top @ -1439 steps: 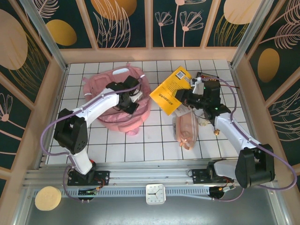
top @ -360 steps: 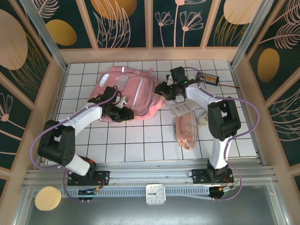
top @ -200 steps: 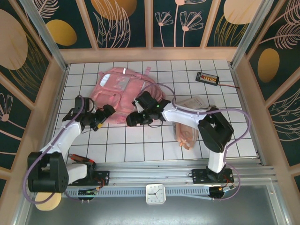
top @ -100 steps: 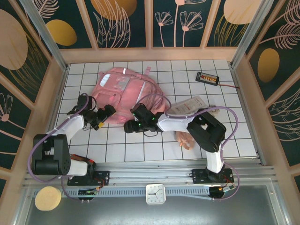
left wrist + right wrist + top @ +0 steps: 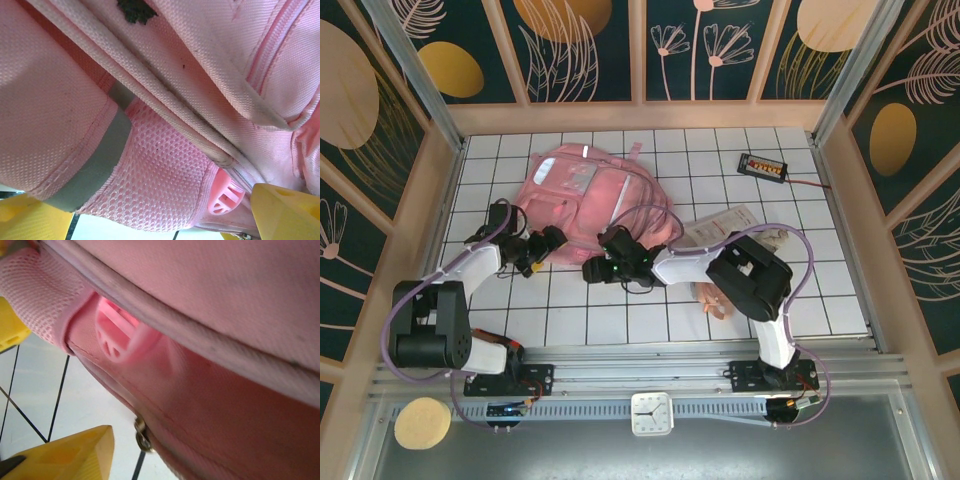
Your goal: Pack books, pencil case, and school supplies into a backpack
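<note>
The backpack (image 5: 50, 100) is showing rough woven pink cloth, an open mesh panel (image 5: 160, 175) and a matt grey band (image 5: 95, 162); its buckle (image 5: 120, 335) is looking like smooth plastic.

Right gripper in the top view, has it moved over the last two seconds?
Yes. The right gripper has come nearer the front rail and leftward, away from the black device, to the backpack's near edge.

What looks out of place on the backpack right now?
A dark, ragged fleck sits on the backpack by a piped seam, against mostly clean pink fabric. Stain or debris, I cannot tell. Nothing else stands out.
</note>
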Motion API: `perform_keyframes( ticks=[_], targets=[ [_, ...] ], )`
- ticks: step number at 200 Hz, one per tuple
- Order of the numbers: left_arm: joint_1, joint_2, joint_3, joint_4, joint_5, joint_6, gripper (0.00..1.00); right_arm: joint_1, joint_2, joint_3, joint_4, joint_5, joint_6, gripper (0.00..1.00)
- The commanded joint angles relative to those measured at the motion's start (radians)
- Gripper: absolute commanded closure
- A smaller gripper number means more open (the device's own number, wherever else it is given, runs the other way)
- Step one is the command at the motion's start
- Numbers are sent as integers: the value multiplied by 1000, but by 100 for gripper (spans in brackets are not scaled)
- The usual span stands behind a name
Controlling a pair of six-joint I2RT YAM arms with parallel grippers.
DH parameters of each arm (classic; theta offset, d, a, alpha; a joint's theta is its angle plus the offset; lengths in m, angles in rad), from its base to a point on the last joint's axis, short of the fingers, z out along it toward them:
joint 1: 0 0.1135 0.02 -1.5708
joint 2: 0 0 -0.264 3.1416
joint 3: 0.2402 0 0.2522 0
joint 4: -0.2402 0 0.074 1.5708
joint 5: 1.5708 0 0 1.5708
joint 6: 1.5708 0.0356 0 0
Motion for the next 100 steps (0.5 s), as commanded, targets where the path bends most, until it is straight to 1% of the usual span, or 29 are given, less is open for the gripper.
perform_keyframes(
  ticks=[1,34,48,57,73,88,92,94,100],
  targets=[
    [9,14,20,7,7,24,11,9,45,27,75,53,-13,55],
    [9,18,10,4,8,31,12,17,83,64,74,84,-35,58],
    [9,18,8,1,10,31,13,19,89,76,65,99,-42,66],
    [9,17,6,-2,10,32,13,19,83,77,56,108,-43,76],
    [9,-3,-1,-6,14,23,13,17,66,83,20,118,-53,100],
    [7,-53,-18,-13,29,-4,10,17,40,97,-29,114,-62,100],
    [7,-72,-27,-16,33,-19,7,16,32,104,-48,107,-65,100],
    [7,-83,-32,-16,36,-27,3,15,28,107,-58,105,-68,100],
    [7,-115,-51,-10,47,-54,1,17,13,117,-84,97,-76,100]
  ],
)
